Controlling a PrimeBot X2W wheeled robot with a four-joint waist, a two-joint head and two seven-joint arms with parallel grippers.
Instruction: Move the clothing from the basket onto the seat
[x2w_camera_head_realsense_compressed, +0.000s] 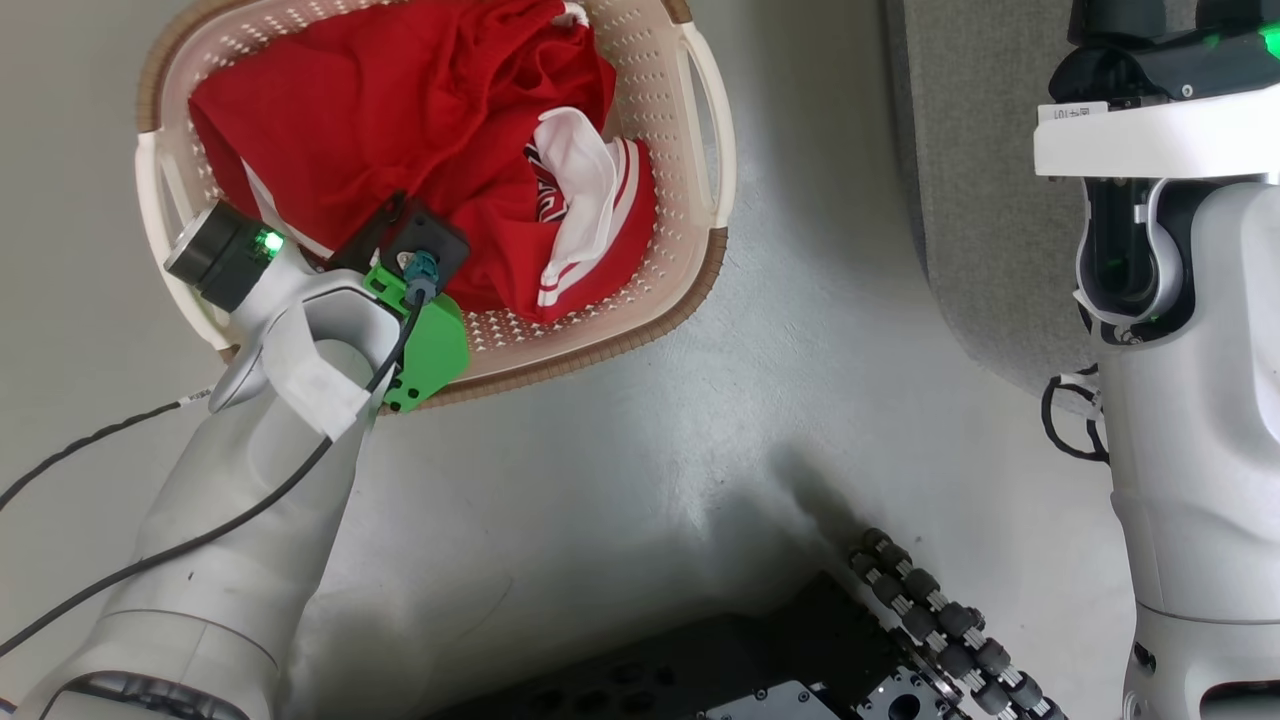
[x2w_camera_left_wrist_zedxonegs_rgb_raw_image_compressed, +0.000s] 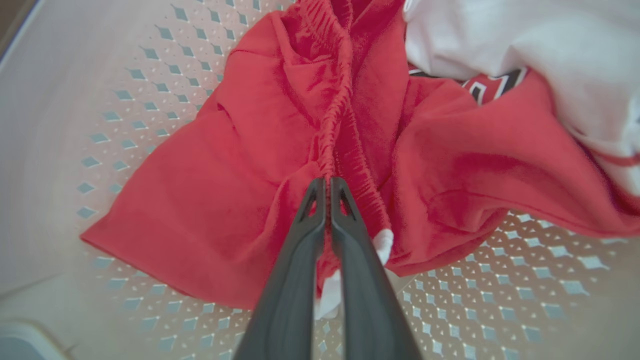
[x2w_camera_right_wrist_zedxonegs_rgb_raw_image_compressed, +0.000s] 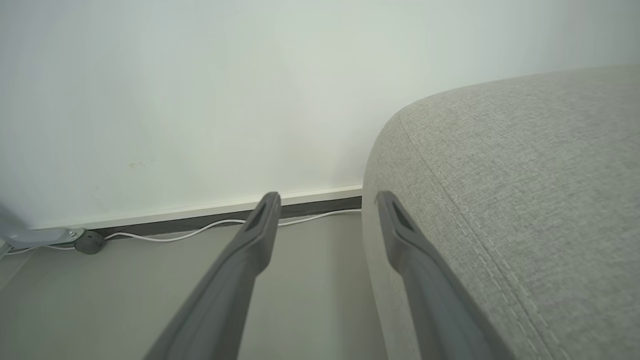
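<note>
The red clothing (x2w_camera_head_realsense_compressed: 420, 130) with white panels lies crumpled in the cream basket (x2w_camera_head_realsense_compressed: 700, 120) on the floor. My left arm reaches down into the basket from its near left side. In the left wrist view my left gripper (x2w_camera_left_wrist_zedxonegs_rgb_raw_image_compressed: 327, 184) is shut on a gathered red ridge of the clothing (x2w_camera_left_wrist_zedxonegs_rgb_raw_image_compressed: 280, 150), the fabric pinched between both fingers. My right gripper (x2w_camera_right_wrist_zedxonegs_rgb_raw_image_compressed: 327, 200) hangs open in the air beside the light-grey seat (x2w_camera_right_wrist_zedxonegs_rgb_raw_image_compressed: 525, 200), nothing between its fingers. The seat (x2w_camera_head_realsense_compressed: 980, 180) shows at the upper right of the head view.
The basket's perforated floor (x2w_camera_left_wrist_zedxonegs_rgb_raw_image_compressed: 525, 280) is bare around the garment. A white cable (x2w_camera_right_wrist_zedxonegs_rgb_raw_image_compressed: 200, 231) runs along the wall's skirting. My own dark base (x2w_camera_head_realsense_compressed: 800, 660) sits at the bottom of the head view, and a black cable (x2w_camera_head_realsense_compressed: 150, 540) trails off my left arm.
</note>
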